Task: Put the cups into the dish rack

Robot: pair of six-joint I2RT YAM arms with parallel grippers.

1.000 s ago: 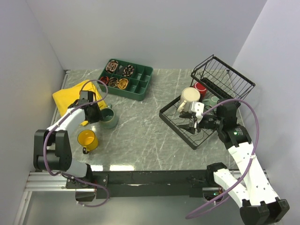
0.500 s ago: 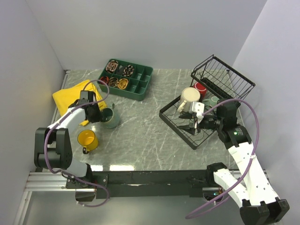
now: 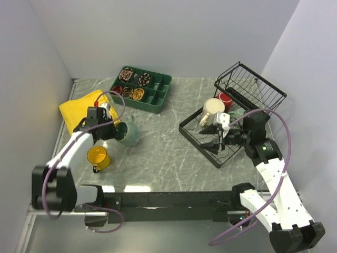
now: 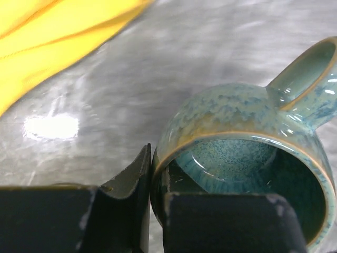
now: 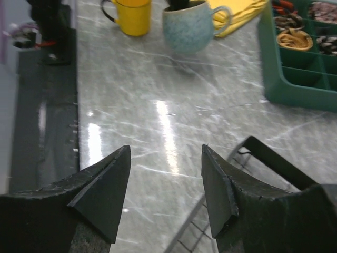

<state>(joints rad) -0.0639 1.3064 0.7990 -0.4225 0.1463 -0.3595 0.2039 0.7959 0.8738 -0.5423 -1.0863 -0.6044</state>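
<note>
My left gripper (image 3: 114, 129) is shut on the rim of the larger grey-green mug (image 3: 129, 135), one finger inside and one outside (image 4: 131, 179). The mug (image 4: 247, 142) is slightly tilted, handle pointing away. The yellow mug (image 3: 98, 156) stands on the table near the left arm. The cream mug (image 3: 213, 109), red mug (image 3: 225, 99) and pale teal mug (image 3: 239, 112) sit in the black wire dish rack (image 3: 196, 132). My right gripper (image 3: 218, 138) is open and empty over the rack's flat base. The right wrist view shows the yellow mug (image 5: 131, 16) and the grey-green mug (image 5: 189, 29).
A yellow cloth (image 3: 79, 108) lies behind the left gripper and shows in the left wrist view (image 4: 47, 37). A dark green compartment tray (image 3: 142, 90) of small items stands at the back. Grey walls close in left, right and behind. The rack's raised basket (image 3: 250, 87) stands far right.
My left gripper has closed on the grey-green mug. The left arm's elbow has swung down. The right gripper has barely moved.
</note>
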